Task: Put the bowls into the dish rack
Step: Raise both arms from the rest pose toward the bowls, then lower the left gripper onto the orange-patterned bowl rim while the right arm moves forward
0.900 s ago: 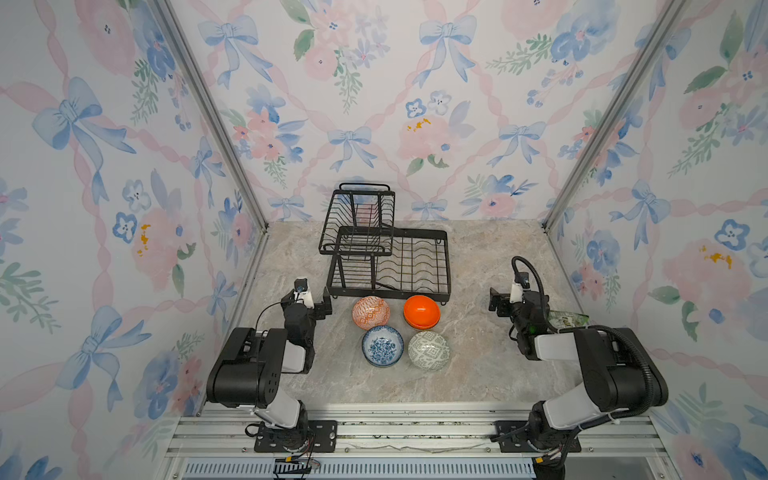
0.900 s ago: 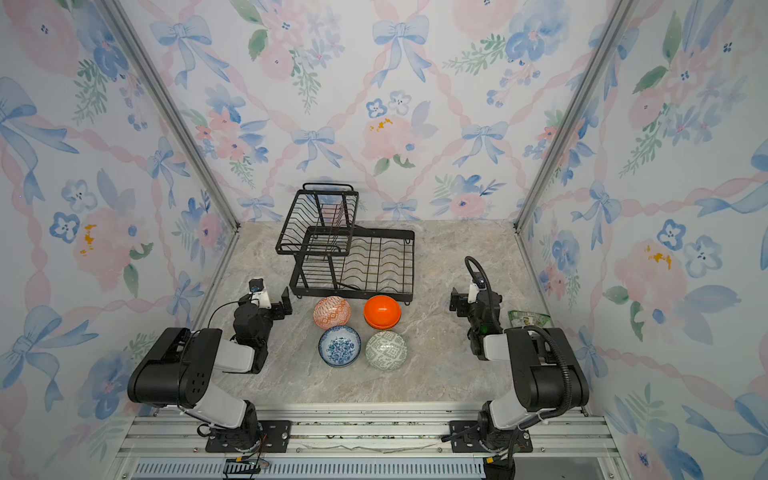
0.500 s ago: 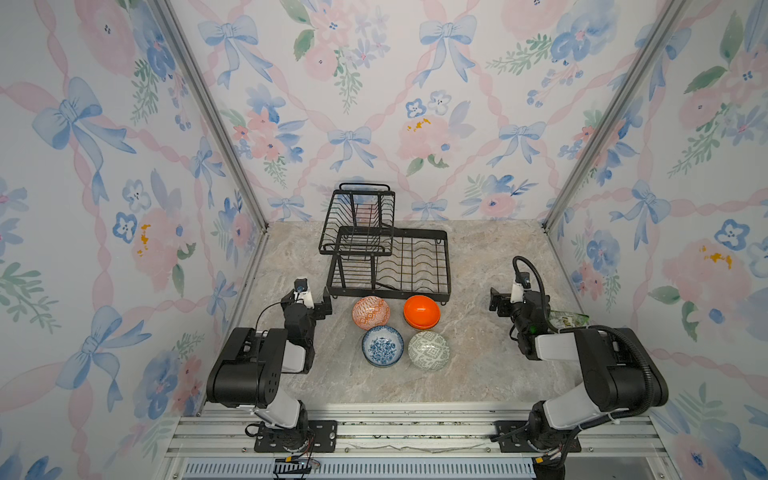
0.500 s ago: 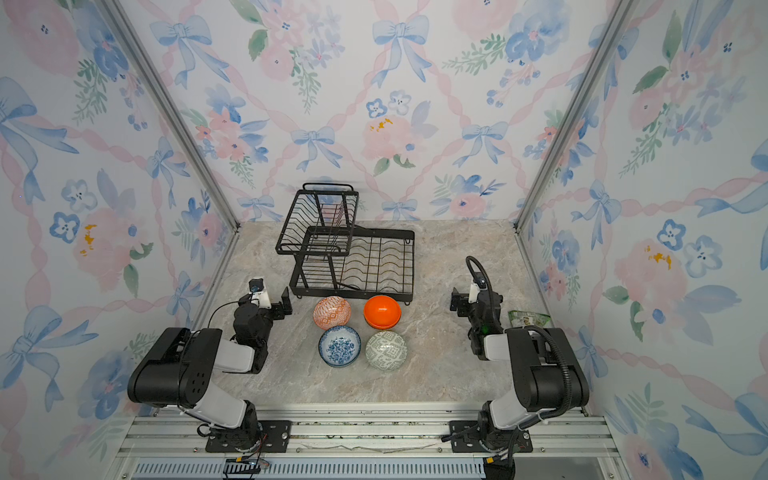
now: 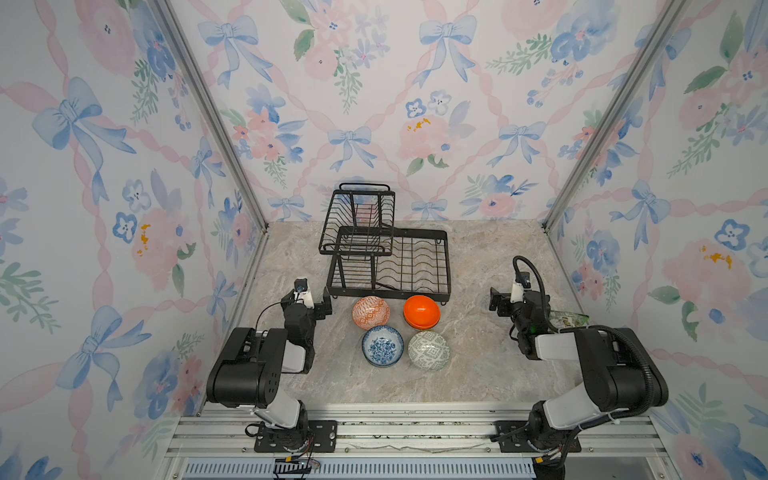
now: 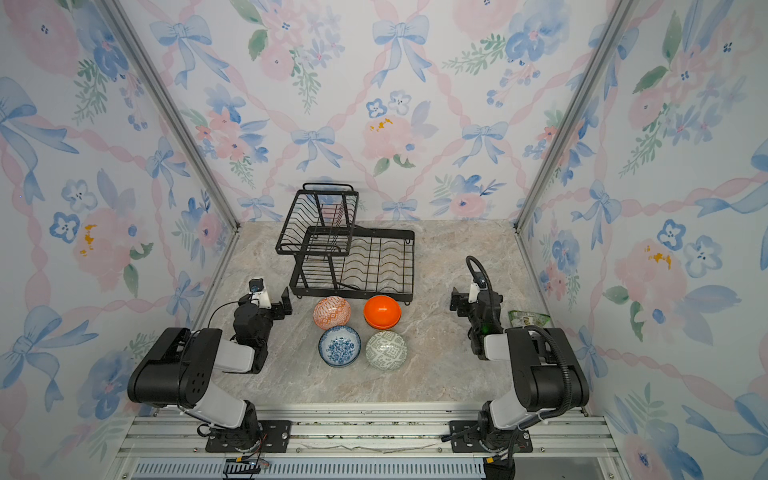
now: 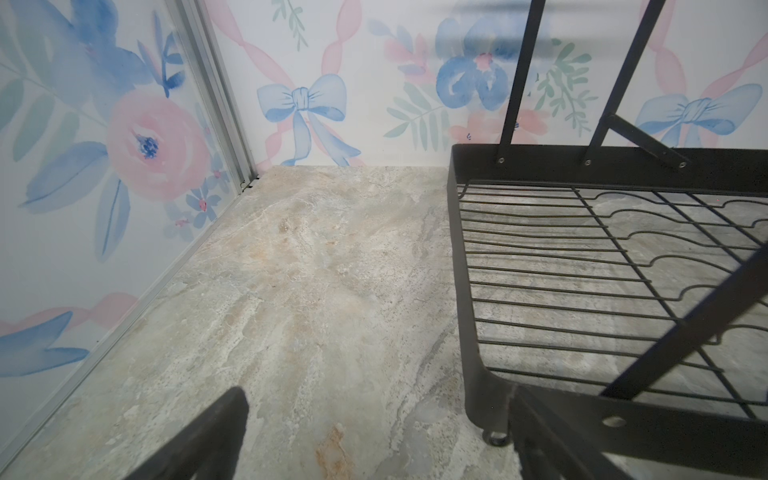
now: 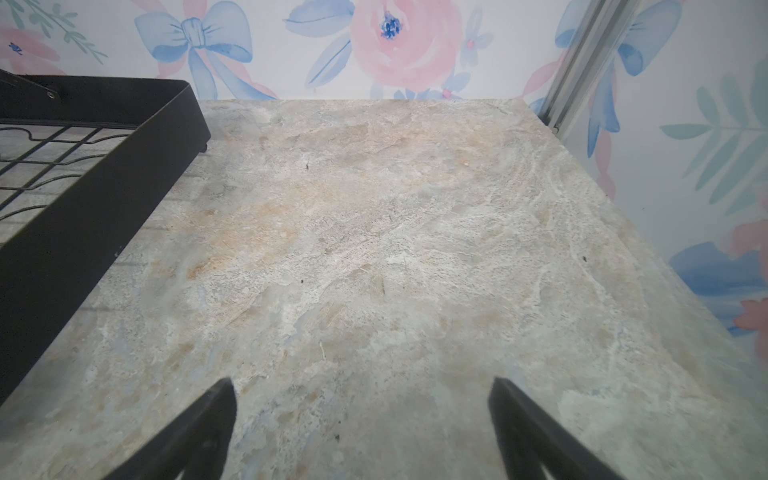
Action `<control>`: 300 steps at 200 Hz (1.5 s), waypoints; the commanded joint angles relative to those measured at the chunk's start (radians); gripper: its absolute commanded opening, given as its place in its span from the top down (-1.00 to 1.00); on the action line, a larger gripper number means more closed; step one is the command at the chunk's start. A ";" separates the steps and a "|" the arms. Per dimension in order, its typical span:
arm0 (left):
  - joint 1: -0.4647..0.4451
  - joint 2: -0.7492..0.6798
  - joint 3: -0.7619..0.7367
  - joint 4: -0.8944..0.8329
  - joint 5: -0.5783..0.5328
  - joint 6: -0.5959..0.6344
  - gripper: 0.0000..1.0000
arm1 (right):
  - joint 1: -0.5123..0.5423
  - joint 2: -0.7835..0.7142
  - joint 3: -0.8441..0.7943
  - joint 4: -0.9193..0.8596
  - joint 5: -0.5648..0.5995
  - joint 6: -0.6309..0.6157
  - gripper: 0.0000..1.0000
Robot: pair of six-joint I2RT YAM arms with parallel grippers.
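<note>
Four bowls sit in a two-by-two square just in front of the dish rack (image 5: 448,266), none loaded. The red-orange patterned bowl (image 5: 370,312) and the plain orange bowl (image 5: 421,311) lie nearest the rack's low tray. The blue floral bowl (image 5: 382,345) and the grey-green bowl (image 5: 429,350) lie in front of them, nearer the arms. The black wire rack stands near the back wall, its raised basket tier (image 5: 357,220) over the tray's left part. Both tiers are bare.

The table (image 5: 478,257) is a marble-look slab in beige and grey, boxed in by wallpaper (image 5: 374,104) of blue bows and pink flowers. An aluminium rail (image 5: 415,432) at the front carries both arm bases.

The left gripper (image 5: 308,300) hangs low with its jaws wide apart, holding nothing. It is just left of the patterned bowl and close by the tray's front left corner. Whether it touches the rack is unclear in the left wrist view. The right gripper (image 8: 361,436) is likewise spread wide over bare table, well apart from the bowls, with a green packet (image 5: 569,320) beside its arm.
</note>
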 commanded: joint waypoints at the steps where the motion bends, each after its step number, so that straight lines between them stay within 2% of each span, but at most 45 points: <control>1: -0.001 0.000 -0.005 0.013 0.013 0.015 -0.96 | -0.007 -0.005 0.026 -0.007 -0.006 0.012 -0.93; 86: -0.002 -0.005 -0.003 0.013 0.016 0.021 -0.96 | -0.007 -0.005 0.026 -0.007 -0.008 0.012 -0.93; 117: -0.042 -0.108 0.021 -0.116 -0.093 0.032 -0.96 | -0.013 -0.061 0.009 -0.011 0.035 0.031 -0.93; 139: -0.048 -0.225 0.051 -0.307 -0.143 -0.031 -0.96 | 0.012 -0.202 0.027 -0.158 0.079 0.010 -0.94; 153: -0.067 -0.296 0.064 -0.404 -0.178 -0.059 -0.96 | 0.042 -0.290 0.072 -0.287 0.114 -0.001 -0.94; 174: -0.102 -0.398 0.125 -0.642 -0.237 -0.097 -0.96 | 0.080 -0.382 0.170 -0.471 0.155 -0.005 -0.93; 194: -0.110 -0.491 0.182 -0.835 -0.215 -0.151 -0.96 | 0.108 -0.426 0.296 -0.705 0.193 0.016 -0.94; 216: -0.122 -0.567 0.245 -1.013 -0.188 -0.228 -0.96 | 0.149 -0.469 0.356 -0.802 0.207 0.051 -0.93; 242: -0.154 -0.592 0.314 -1.150 -0.114 -0.310 -0.96 | 0.182 -0.465 0.465 -1.009 0.162 0.150 -0.93; 272: -0.236 -0.606 0.368 -1.269 -0.127 -0.328 -0.96 | 0.235 -0.431 0.548 -1.167 0.157 0.145 -0.93; 300: -0.296 -0.606 0.390 -1.352 -0.131 -0.335 -0.96 | 0.239 -0.388 0.612 -1.264 0.096 0.134 -0.94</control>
